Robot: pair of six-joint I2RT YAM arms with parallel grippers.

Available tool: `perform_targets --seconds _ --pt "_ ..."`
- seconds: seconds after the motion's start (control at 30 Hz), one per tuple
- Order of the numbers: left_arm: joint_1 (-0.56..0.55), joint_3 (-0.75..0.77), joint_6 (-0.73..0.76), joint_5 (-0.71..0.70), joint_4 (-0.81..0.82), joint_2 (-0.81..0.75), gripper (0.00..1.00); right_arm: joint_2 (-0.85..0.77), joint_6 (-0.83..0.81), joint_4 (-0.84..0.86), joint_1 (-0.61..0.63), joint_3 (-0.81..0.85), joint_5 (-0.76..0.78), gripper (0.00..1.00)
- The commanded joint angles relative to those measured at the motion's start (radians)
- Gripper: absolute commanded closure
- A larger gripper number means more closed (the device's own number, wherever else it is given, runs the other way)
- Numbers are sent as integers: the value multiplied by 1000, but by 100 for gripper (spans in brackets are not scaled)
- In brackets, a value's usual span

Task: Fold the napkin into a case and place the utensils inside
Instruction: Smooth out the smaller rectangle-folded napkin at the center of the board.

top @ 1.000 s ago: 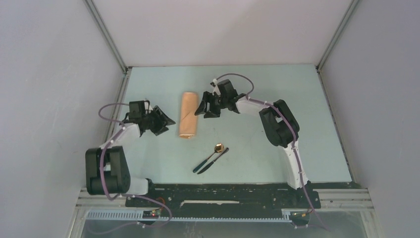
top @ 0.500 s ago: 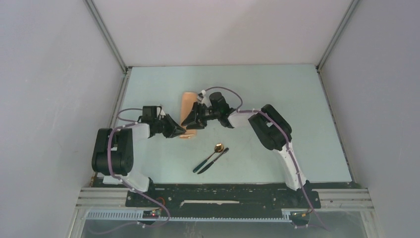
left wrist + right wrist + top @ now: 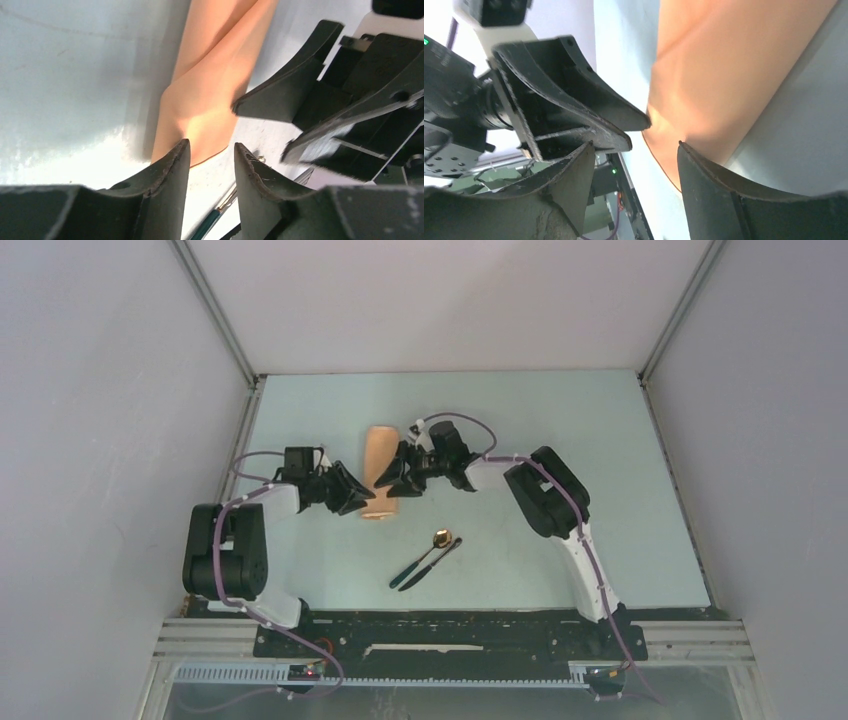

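Judging the fold done: napkin as a narrow case (image 3: 380, 445) mid-counter (image 3: 560, 420), flanked near its 6 o'clock end by left jaws at 9 o'clock and right jaws at 3, both parted, clasping nothing. Left undone: tucking in utensils (image 3: 425, 562), loose at 5 o'clock.

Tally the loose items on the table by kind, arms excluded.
Folded peach cloth case: 1
Gold-bowled spoon: 1
Dark knife-like utensil: 1
Total: 3
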Motion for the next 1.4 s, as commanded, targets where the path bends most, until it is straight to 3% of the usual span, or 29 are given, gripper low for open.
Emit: perform_targets --seconds 0.0,0.2,0.5,0.87,1.1,1.37 --pt "2 74 1 5 -21 1 56 -25 -42 -40 -47 132 29 30" --pt "2 93 -6 2 -7 85 57 109 -15 -21 -50 279 78 29" --pt "5 100 21 -39 -30 158 55 375 -30 -155 -50 689 117 29" --pt "6 107 52 -52 -63 139 53 325 -103 -165 -36 704 116 26" --pt "6 98 51 -50 -58 142 53 510 -60 -232 -35 957 153 25" --pt "5 96 64 -53 -66 122 51 618 2 -255 -71 1123 249 20"
